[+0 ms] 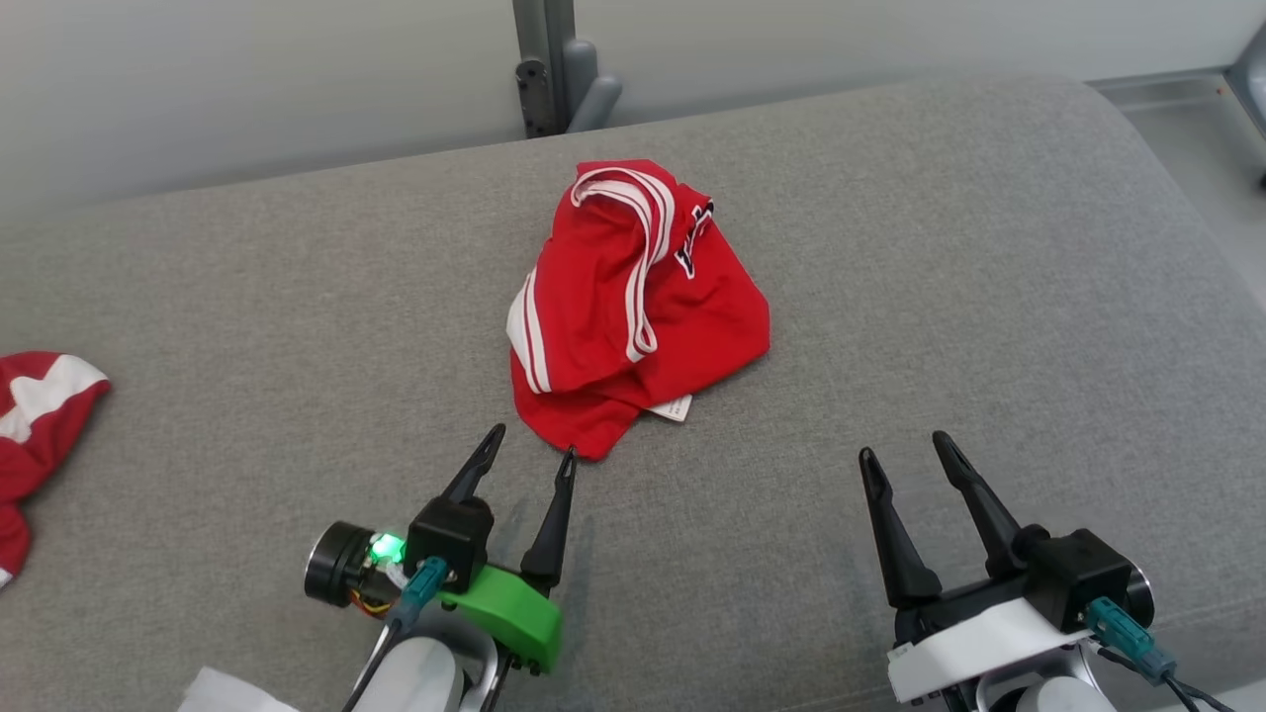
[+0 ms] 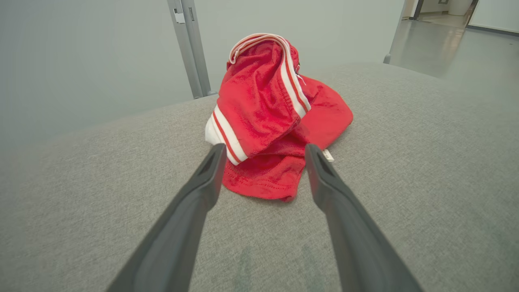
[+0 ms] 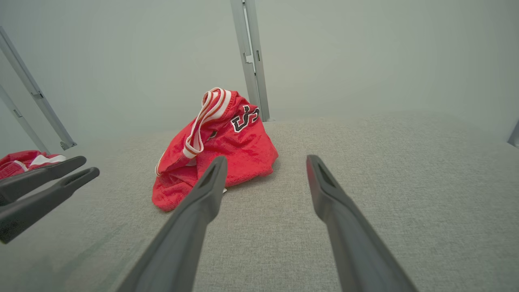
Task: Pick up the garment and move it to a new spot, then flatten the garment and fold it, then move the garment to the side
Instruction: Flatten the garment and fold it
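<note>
The garment [image 1: 633, 307] is a red jersey with white stripes, crumpled in a heap at the middle of the grey cushion [image 1: 890, 297]. My left gripper [image 1: 531, 444] stands open just short of its near hem, fingertips almost at the cloth. In the left wrist view the garment [image 2: 269, 117] rises between and beyond that gripper [image 2: 263, 151]. My right gripper [image 1: 904, 445] is open with nothing in it, well to the right of the heap. From the right wrist the garment [image 3: 219, 146] lies ahead to the left of the gripper [image 3: 265, 161], with dark lettering showing.
Another red and white cloth [image 1: 35, 415] lies at the cushion's left edge. A grey metal post [image 1: 554, 64] stands behind the cushion against a pale wall. Bare floor [image 1: 1187, 138] shows at the far right. The left gripper's fingers [image 3: 44, 186] show at the right wrist view's left.
</note>
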Controlling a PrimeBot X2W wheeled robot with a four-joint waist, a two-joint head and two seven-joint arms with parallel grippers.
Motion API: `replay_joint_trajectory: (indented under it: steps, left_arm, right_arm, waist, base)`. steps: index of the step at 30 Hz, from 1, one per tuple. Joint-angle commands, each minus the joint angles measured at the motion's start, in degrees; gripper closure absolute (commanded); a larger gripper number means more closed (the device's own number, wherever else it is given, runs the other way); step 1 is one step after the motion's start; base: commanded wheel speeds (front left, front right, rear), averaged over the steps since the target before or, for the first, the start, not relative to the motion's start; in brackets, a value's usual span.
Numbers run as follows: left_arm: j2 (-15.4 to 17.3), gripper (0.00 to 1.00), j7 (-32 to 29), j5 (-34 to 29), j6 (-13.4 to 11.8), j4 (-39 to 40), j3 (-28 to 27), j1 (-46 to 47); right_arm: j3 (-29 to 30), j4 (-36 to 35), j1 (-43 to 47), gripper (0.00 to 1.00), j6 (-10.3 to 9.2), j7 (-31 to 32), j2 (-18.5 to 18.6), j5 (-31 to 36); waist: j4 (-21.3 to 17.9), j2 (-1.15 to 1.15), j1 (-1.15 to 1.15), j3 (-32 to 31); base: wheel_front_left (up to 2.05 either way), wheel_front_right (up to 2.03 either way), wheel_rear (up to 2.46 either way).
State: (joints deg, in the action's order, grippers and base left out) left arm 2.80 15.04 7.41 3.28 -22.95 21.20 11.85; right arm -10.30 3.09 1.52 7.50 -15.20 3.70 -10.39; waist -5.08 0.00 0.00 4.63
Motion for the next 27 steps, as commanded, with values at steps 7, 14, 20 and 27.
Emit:
replay_joint_trajectory:
  steps: [7, 14, 20, 27]
  left_arm:
    - [0.2, 0.00, 0.1, 0.5, 1.0, -5.5, 3.7, 8.2]
    - [0.2, 0.00, 0.1, -0.8, 0.4, -11.0, 4.9, 14.7]
    - [0.2, 0.00, 0.1, -0.8, -1.4, -16.0, 5.2, 19.0]
    - [0.2, 1.00, 0.1, 1.9, -0.6, -20.1, 6.0, 22.7]
  right_arm:
    - [0.2, -0.6, -2.5, 0.00, -0.02, 0.0, -0.2, 0.0]
    - [0.0, -0.8, -3.9, 0.00, -0.02, 0.0, -0.5, -0.4]
    - [-0.5, -0.9, -5.2, 0.00, -0.02, 0.0, -0.6, -0.5]
    - [-0.7, -0.7, -6.1, 0.00, -0.02, 0.0, -0.7, -0.4]
  waist:
    - [-4.8, 0.00, 0.00, 5.8]
    - [-6.5, 0.00, 0.00, 8.3]
    - [-7.1, 0.00, 0.00, 10.2]
    - [-7.3, 0.00, 0.00, 11.1]
  base:
    - [0.00, 0.00, 0.00]
    - [0.00, 0.00, 0.00]
    - [0.00, 0.00, 0.00]
    - [0.00, 0.00, 0.00]
